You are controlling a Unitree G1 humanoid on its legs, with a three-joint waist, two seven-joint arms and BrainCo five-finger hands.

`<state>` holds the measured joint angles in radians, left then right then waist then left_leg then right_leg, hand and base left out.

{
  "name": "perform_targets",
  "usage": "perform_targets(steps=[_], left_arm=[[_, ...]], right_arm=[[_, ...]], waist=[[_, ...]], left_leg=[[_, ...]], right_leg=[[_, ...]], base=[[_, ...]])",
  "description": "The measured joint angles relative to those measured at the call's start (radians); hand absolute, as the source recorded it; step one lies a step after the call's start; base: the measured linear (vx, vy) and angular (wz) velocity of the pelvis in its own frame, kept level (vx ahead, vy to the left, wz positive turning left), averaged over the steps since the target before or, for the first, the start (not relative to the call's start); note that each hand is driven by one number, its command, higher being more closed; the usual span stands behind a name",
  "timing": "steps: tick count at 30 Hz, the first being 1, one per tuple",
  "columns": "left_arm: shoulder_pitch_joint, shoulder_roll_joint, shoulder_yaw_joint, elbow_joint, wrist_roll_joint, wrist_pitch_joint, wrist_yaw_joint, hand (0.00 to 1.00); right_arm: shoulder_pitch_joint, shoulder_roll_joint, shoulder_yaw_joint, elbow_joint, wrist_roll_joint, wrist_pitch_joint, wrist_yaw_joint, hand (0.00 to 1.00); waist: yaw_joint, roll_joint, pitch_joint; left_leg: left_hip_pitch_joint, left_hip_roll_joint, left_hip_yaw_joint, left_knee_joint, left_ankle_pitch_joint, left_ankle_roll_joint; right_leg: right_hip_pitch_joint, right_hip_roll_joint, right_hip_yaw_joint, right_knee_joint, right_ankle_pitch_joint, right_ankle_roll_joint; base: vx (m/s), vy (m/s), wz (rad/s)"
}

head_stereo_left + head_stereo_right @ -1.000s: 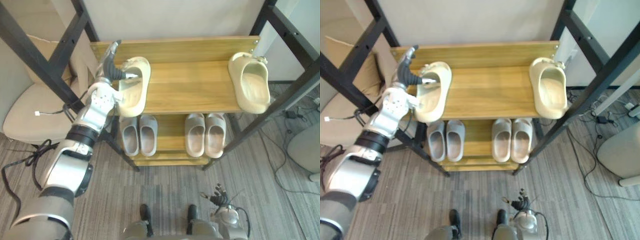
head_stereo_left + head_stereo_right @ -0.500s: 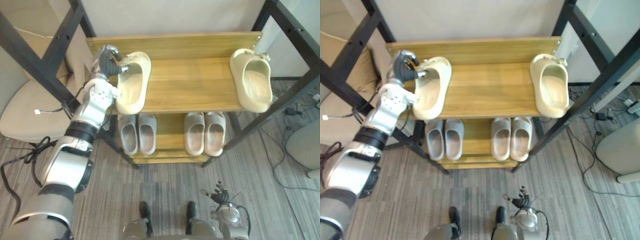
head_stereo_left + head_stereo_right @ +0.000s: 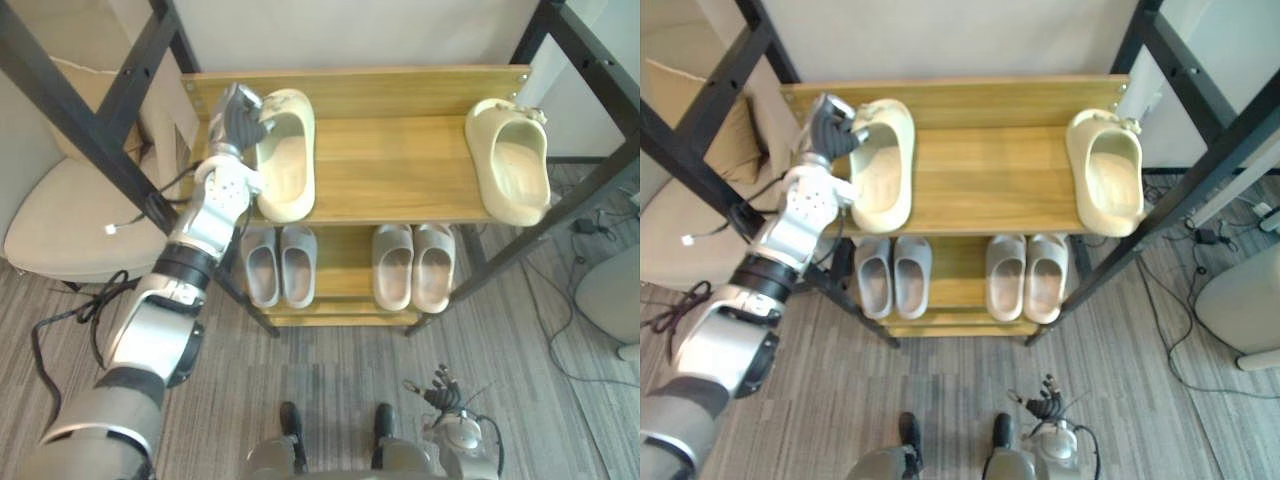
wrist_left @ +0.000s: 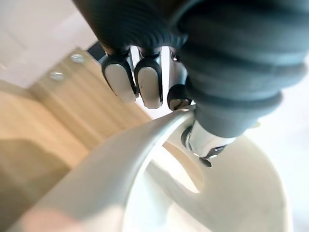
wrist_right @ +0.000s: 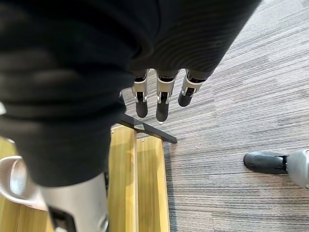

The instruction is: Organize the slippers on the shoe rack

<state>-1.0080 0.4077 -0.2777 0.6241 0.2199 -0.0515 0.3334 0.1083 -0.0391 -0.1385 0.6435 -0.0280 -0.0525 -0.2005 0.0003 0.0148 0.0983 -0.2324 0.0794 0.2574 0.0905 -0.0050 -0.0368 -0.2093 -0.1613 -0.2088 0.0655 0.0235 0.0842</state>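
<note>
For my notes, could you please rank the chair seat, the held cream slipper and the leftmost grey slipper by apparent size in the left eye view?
Largest: chair seat
Next: cream slipper
Smallest: grey slipper, though it sits farther away.

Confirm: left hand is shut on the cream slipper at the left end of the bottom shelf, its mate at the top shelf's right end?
Wrong shelf. The left hand grips the cream slipper at the left end of the top shelf, as the left eye view shows. Its mate is at the top shelf's right end.
</note>
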Motion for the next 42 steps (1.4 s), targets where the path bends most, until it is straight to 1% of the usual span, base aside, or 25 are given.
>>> perform_targets(steps=[3, 7, 12, 17, 21, 25, 28, 31, 37, 42], left_arm=[[0.0, -0.013, -0.013, -0.067, -0.009, -0.009, 0.019, 1.0], [-0.001, -0.046, -0.048, -0.071, -0.011, -0.01, 0.019, 1.0], [-0.005, -0.05, -0.077, -0.074, -0.008, -0.01, 0.018, 1.0], [-0.069, -0.051, -0.096, -0.041, -0.008, -0.01, 0.016, 1.0], [-0.116, -0.071, -0.112, 0.004, -0.011, -0.01, 0.014, 1.0], [-0.139, -0.094, -0.115, 0.056, -0.026, -0.009, 0.012, 1.0], [-0.141, -0.112, -0.121, 0.073, -0.026, -0.009, 0.012, 1.0], [-0.16, -0.113, -0.146, 0.093, -0.027, -0.009, 0.011, 1.0], [-0.182, -0.118, -0.146, 0.133, -0.028, -0.009, 0.01, 1.0], [-0.183, -0.118, -0.146, 0.17, -0.029, -0.007, 0.002, 1.0]], right_arm=[[0.0, -0.001, -0.015, 0.0, 0.0, 0.0, 0.0, 0.0], [0.0, -0.001, -0.015, 0.002, 0.0, 0.0, 0.0, 0.0], [0.005, -0.001, -0.015, 0.003, 0.0, 0.0, 0.0, 0.0], [0.012, -0.001, -0.015, 0.003, 0.001, 0.0, 0.0, 0.0], [0.008, -0.001, -0.015, 0.003, 0.009, 0.0, -0.001, 0.0], [-0.001, 0.0, -0.016, 0.003, 0.026, 0.0, -0.005, 0.0], [-0.002, 0.0, -0.016, 0.003, 0.03, 0.001, -0.006, 0.0], [-0.007, 0.0, -0.016, 0.003, 0.03, 0.001, -0.006, 0.0], [-0.012, -0.001, -0.016, 0.003, 0.03, 0.001, -0.007, 0.0], [-0.014, -0.001, -0.016, 0.006, 0.03, 0.001, -0.008, 0.0]], waist=[[-0.001, 0.001, 0.001], [-0.004, 0.011, 0.008], [-0.011, 0.016, 0.012], [-0.013, 0.017, 0.012], [-0.016, 0.018, 0.013], [-0.02, 0.032, 0.028], [-0.024, 0.034, 0.031], [-0.024, 0.034, 0.033], [-0.027, 0.036, 0.039], [-0.037, 0.041, 0.045]], left_leg=[[0.004, -0.004, -0.002, 0.0, 0.0, 0.0], [0.025, -0.007, -0.01, -0.001, 0.0, 0.001], [0.025, -0.009, -0.008, -0.002, -0.001, 0.001], [0.022, -0.01, 0.003, -0.003, -0.001, 0.001], [0.021, -0.01, 0.014, -0.004, -0.002, 0.002], [0.019, -0.01, 0.034, -0.004, -0.005, 0.005], [0.018, -0.011, 0.037, -0.004, -0.005, 0.006], [0.014, -0.011, 0.04, -0.004, -0.005, 0.006], [0.015, -0.012, 0.051, -0.004, -0.006, 0.007], [0.014, -0.012, 0.053, -0.004, -0.005, 0.007]], right_leg=[[0.004, -0.003, 0.0, 0.0, -0.002, 0.002], [0.029, -0.006, -0.005, -0.002, -0.006, 0.006], [0.026, -0.007, -0.003, -0.002, -0.006, 0.007], [0.015, -0.009, 0.006, 0.0, -0.003, 0.008], [0.006, -0.009, 0.018, 0.001, -0.002, 0.009], [-0.006, -0.011, 0.034, 0.002, 0.002, 0.012], [-0.009, -0.011, 0.038, 0.002, 0.002, 0.012], [-0.019, -0.011, 0.044, 0.008, 0.002, 0.012], [-0.033, -0.012, 0.057, 0.02, 0.002, 0.012], [-0.035, -0.013, 0.059, 0.023, 0.002, 0.012]], base=[[0.02, 0.01, 0.01], [0.01, 0.006, 0.04], [-0.01, 0.002, 0.0], [0.0, 0.007, -0.05], [0.01, 0.009, -0.08], [0.01, 0.015, -0.11], [0.02, 0.011, -0.04], [0.01, 0.007, -0.04], [-0.01, 0.014, -0.06], [0.0, 0.002, -0.01]])
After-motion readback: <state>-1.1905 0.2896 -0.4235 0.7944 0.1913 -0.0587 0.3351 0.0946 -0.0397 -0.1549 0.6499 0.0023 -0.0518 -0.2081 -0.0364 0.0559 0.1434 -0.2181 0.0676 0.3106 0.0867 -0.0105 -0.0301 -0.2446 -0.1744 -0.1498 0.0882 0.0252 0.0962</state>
